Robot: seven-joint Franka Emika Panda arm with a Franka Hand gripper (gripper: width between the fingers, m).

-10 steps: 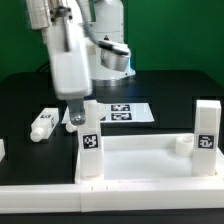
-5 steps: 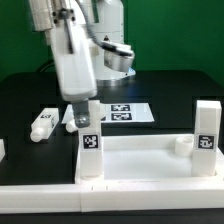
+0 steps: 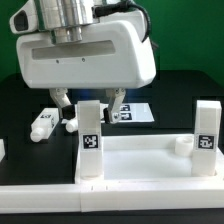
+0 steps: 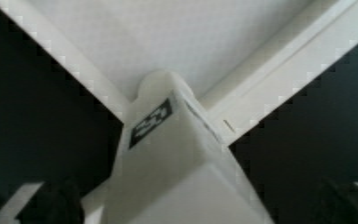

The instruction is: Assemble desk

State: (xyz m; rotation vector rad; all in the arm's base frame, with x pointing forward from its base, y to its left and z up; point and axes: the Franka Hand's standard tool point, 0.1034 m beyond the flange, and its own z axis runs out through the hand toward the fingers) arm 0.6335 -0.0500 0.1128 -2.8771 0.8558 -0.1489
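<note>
From where I stand, this looks like the leg-fitting step. The gripper [image 3: 90, 103] hangs over the leg [image 3: 90, 135], which stands upright at the corner of the tabletop [image 3: 140, 165] on the exterior view's left. Its fingers [image 3: 118, 103] are spread wide, one on each side of the leg's top, with a gap on both sides, so it grips nothing. The wrist view agrees: it looks straight down on the leg [image 4: 158, 140], with the tabletop [image 4: 176, 35] rims running away from that corner. I cannot tell whether the leg is fully seated in its socket. A second leg [image 3: 206, 135] stands upright at the corner on the exterior view's right. A loose leg [image 3: 42, 122] lies on the table [image 3: 25, 95] beyond the tabletop, so I would judge the job less than half done. I expect the next move is to lower a little, close squarely on the upright leg and turn it home. That calls for staying centred and plumb, because a skewed squeeze could tip the leg or drag the tabletop. The table is black and matte, and the white parts show up sharply against it. The marker board [image 3: 135, 112] lies flat behind the gripper. A green wall [image 3: 195, 45] closes off the back, and I see little else of the room.
</note>
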